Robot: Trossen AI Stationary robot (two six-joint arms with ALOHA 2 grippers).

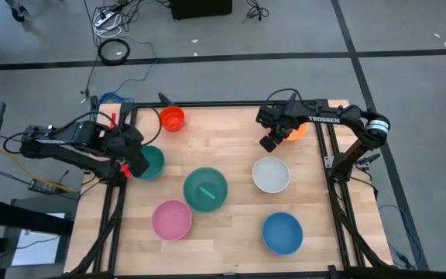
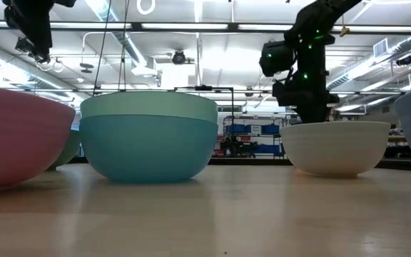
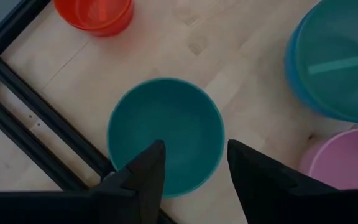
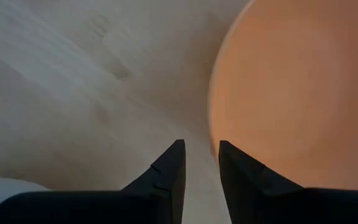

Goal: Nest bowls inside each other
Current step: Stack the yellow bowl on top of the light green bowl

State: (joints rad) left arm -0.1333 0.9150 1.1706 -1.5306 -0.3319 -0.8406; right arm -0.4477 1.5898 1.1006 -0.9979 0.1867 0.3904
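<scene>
A teal bowl (image 3: 166, 134) stands on the table near its left edge. My left gripper (image 3: 194, 155) hangs open above it, pointing steeply down, its fingers clear of the rim. An orange bowl (image 4: 297, 99) stands at the far right, partly hidden by my right arm in the high view. My right gripper (image 4: 201, 155) is open with a narrow gap and hovers over the orange bowl's near-left rim (image 4: 213, 124). A green bowl sits inside a light blue one (image 1: 205, 188) at the table's middle. Red (image 1: 173, 118), white (image 1: 271, 174), pink (image 1: 171, 219) and blue (image 1: 282, 232) bowls stand singly.
A black metal frame (image 1: 118, 194) runs along the table's left and right edges, close beside the teal bowl. Bare wood shows between the bowls at the middle and along the near edge. Cables lie on the floor beyond the far edge.
</scene>
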